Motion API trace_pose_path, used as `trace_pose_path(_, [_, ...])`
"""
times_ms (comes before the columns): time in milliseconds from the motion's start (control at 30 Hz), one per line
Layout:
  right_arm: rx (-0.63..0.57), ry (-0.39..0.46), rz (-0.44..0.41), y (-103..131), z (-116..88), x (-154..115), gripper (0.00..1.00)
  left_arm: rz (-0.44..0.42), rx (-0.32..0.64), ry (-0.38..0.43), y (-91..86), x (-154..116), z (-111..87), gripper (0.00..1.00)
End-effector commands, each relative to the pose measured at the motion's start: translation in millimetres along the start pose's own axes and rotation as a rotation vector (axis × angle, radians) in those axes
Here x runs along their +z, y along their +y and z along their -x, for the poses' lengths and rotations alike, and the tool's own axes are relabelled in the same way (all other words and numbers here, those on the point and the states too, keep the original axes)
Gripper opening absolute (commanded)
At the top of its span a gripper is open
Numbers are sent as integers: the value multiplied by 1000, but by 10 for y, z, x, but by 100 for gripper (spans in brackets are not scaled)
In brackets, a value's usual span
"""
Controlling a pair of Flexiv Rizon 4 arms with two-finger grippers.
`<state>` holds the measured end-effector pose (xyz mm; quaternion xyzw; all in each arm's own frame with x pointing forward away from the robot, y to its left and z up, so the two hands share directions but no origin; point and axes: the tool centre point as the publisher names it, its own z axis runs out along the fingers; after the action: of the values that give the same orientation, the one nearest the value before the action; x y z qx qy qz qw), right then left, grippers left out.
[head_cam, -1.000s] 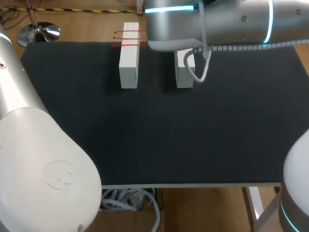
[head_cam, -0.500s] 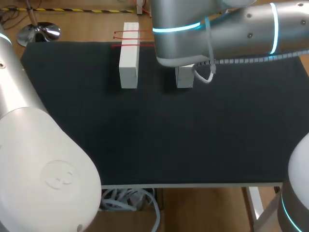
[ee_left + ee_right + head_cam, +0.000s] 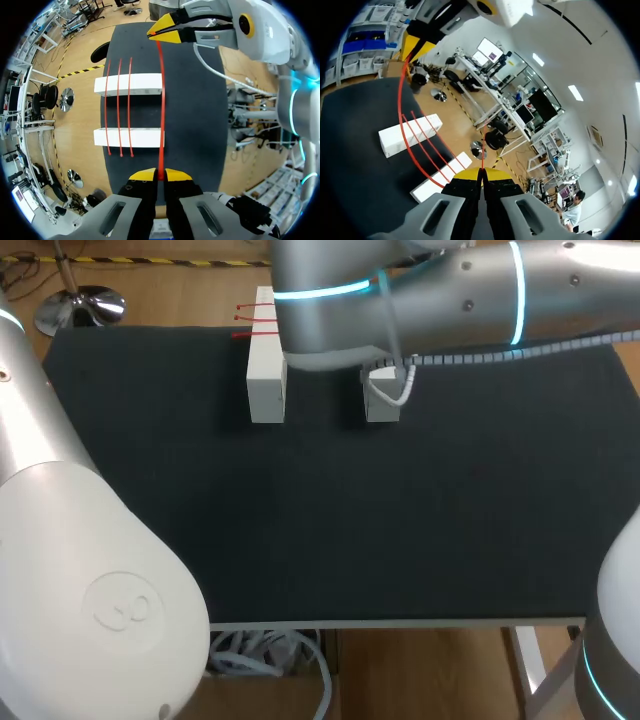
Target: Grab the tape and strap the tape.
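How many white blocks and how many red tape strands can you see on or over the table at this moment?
White blocks: 2
Red tape strands: 4
Total: 6

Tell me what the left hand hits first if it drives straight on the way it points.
Probably the near white block at its end, or the black mat just beside it; depth is unclear. The red tape held in the left hand runs on to the right hand.
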<state>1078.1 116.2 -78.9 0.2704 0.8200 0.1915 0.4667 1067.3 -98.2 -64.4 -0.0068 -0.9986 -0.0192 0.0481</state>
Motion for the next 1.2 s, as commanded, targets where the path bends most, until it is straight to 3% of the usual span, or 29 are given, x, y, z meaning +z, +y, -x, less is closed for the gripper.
trace_pose_path(33, [-22,13,-25,48,21,-50,0,3,-1,2,-2,-10,2,0])
trace_pose_path(133, [-72,-3,-2,73,3,-62,0,3,-1,2,-2,-10,2,0])
trace_pose_path(300, [-221,-110,40,114,4,-76,0,3,-1,2,-2,-10,2,0])
trace_pose_path(433, [-264,-95,48,102,-32,-79,0,3,-1,2,-2,-10,2,0])
trace_pose_path(533, [-245,-86,65,86,-40,-75,0,3,-1,2,-2,-10,2,0])
trace_pose_path(567, [-190,-80,93,85,-28,-87,0,3,-1,2,-2,-10,2,0])
trace_pose_path(1200, [-190,-80,93,85,-28,-87,0,3,-1,2,-2,-10,2,0])
